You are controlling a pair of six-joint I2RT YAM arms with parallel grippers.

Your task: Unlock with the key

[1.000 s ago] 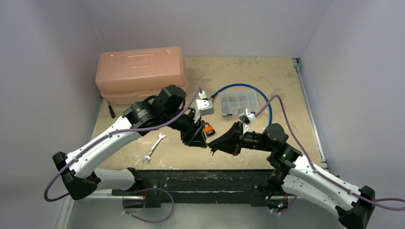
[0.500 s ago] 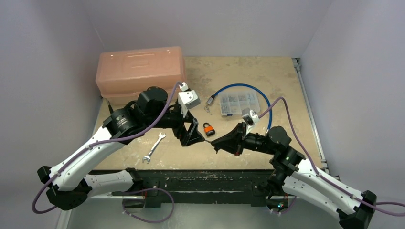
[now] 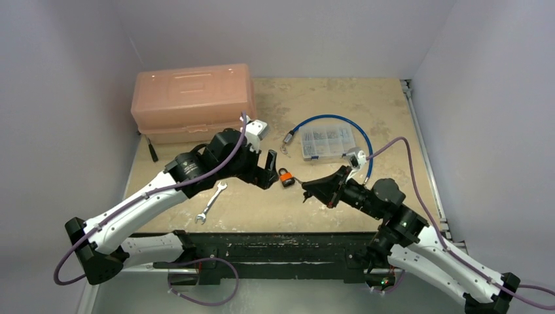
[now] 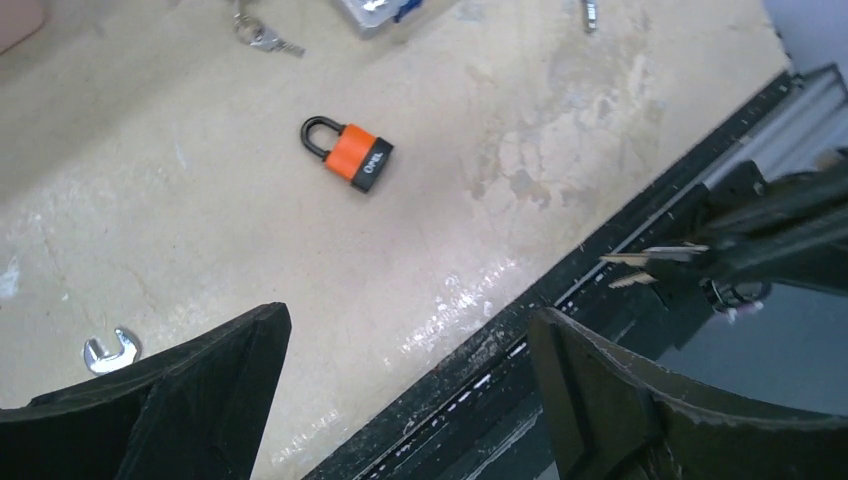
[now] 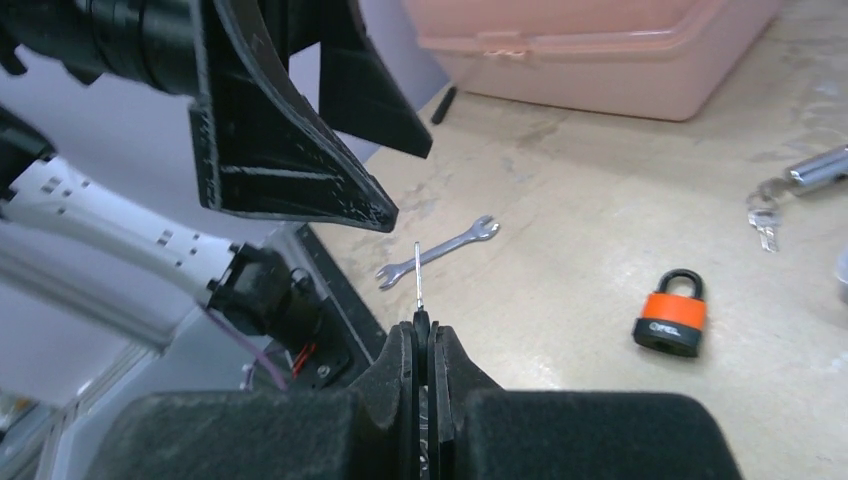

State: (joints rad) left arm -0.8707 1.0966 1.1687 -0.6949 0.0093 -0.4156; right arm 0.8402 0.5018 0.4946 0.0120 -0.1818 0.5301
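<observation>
Your right hand (image 5: 425, 335) is closed on the key (image 5: 417, 272), pinching only its near end w/ the blade sticking out bare toward the left arm. The left hand (image 4: 408, 320) is wide open, holding nothing. The padlock (image 3: 285, 176) lies flat on the surface (image 3: 366, 98) between the two hands, just beside the left one, shackle pointing far and apparently shut. Nothing grips it.

What can go wrong, as I judge it:
- Lock is loose. Push the key at it now and it'll likely skid or spin instead of taking the blade. Get the left hand closed on the body first.
- Thin pinch on the key, so any side load at the keyway could twist it in the fingers (image 5: 395, 365) or pop it out.
- Keyway isn't visible in any view, so alignment is a guess until the lock is lifted and turned.
- Hands are near each other; closing in carelessly risks a knock btwn them.
- Wrench (image 3: 211, 201) sits to the left, well apart, so no issue.
</observation>
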